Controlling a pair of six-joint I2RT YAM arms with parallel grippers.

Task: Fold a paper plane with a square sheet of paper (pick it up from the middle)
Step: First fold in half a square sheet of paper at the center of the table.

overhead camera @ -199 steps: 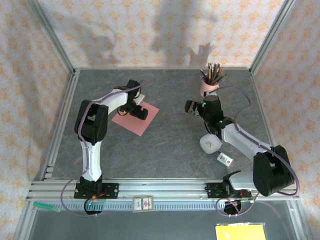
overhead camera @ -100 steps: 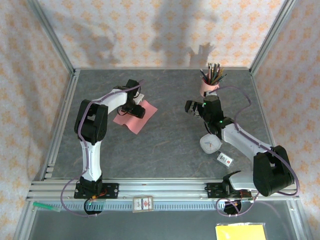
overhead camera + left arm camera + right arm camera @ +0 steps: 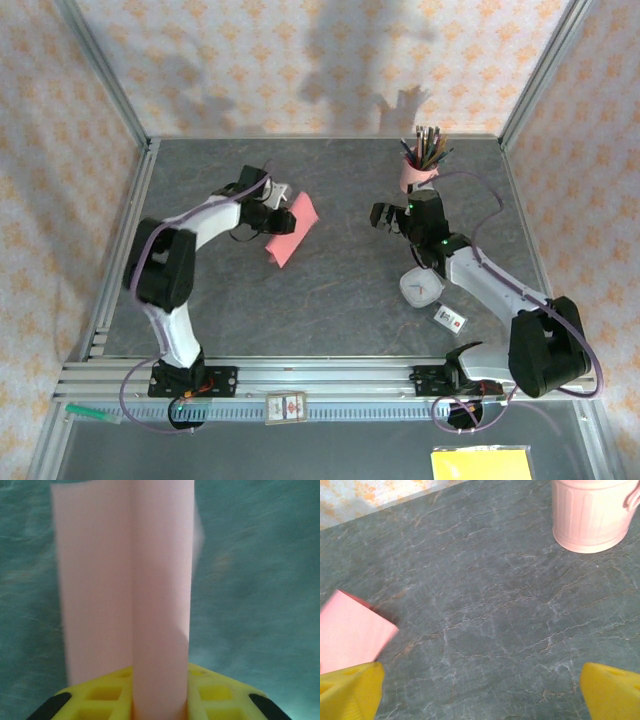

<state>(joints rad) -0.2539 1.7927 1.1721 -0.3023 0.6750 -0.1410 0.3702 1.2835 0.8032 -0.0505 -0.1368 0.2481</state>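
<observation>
Left fingers [image 3: 122,679] pinch the square sheet of paper [image 3: 292,228] mid-sheet, bowed, well left of the pencil cup [image 3: 418,173]. Right fingers [image 3: 351,689] wide, empty. Advise: lift slowly, pinch central, halves hanging evenly.

Left pincer [image 3: 272,222] part open, right pincer [image 3: 480,692] wide.

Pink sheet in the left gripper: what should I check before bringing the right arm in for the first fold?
1. Left gripper pinches the square sheet of paper: ok.
2. Pinch sits at the sheet's middle: cannot tell; the paper bulges unevenly.
3. Sheet is clear of the table: cannot tell; its lower corner may touch.
4. Right gripper is open and empty: ok.
5. Pencil cup stands apart from the right gripper: ok.
</observation>
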